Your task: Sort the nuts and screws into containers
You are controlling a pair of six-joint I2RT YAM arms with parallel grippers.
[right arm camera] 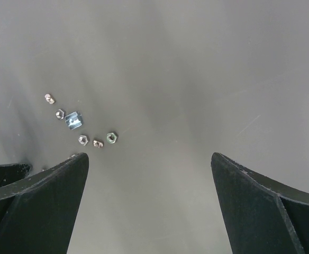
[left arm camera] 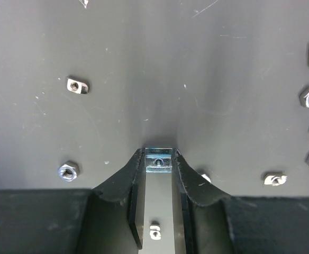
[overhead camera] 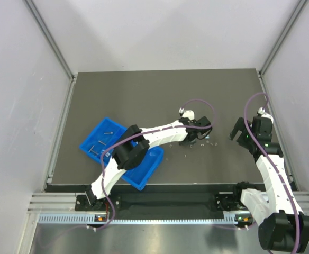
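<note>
The left gripper was seen closed on a square nut, which was pinched between its fingertips just above the dark table. Other nuts were scattered around it from 9 to 3 o'clock, each apart from the others. The right gripper was held wide open with nothing between its jaws, and a cluster of nuts lay at its 10 o'clock. From above, the blue tray was found at 9 o'clock of the left gripper, with screws lying in its far compartments.
</note>
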